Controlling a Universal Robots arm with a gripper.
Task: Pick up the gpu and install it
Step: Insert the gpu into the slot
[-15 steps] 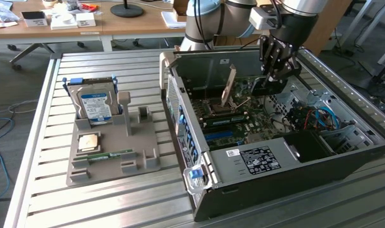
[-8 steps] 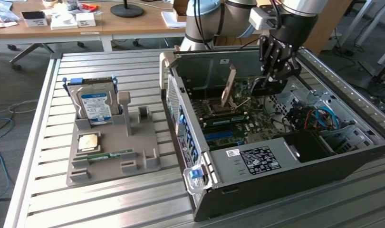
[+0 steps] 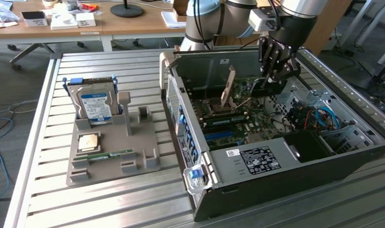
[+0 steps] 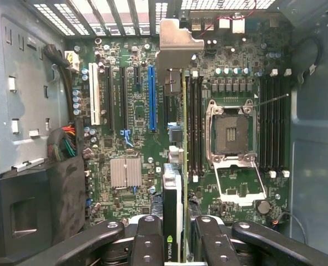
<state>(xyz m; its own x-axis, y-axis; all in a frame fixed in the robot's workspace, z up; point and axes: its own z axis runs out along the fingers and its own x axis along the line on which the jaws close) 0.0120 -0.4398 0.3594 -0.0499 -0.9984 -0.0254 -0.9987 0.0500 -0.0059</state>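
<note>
My gripper (image 3: 276, 75) reaches down into the open computer case (image 3: 370, 124) at its far end and is shut on the gpu (image 3: 266, 88), a dark card held on edge above the motherboard (image 3: 256, 124). From the wrist, the gpu (image 4: 173, 199) runs away from the gripper (image 4: 177, 246) between two black fingers (image 4: 147, 244). Its silver bracket (image 4: 177, 47) points at the case's vented rear wall. The card lines up between the blue slot (image 4: 151, 100) and the memory slots (image 4: 196, 122). I cannot tell whether its lower edge touches the board.
A CPU socket (image 4: 230, 130) lies beside the memory slots, its cover (image 3: 229, 88) raised. Cables (image 3: 319, 118) and a power supply (image 3: 256, 159) fill the near end. On the slatted table (image 3: 116, 202) a grey holder (image 3: 139, 161) carries a hard drive (image 3: 94, 107) and memory stick (image 3: 110, 155).
</note>
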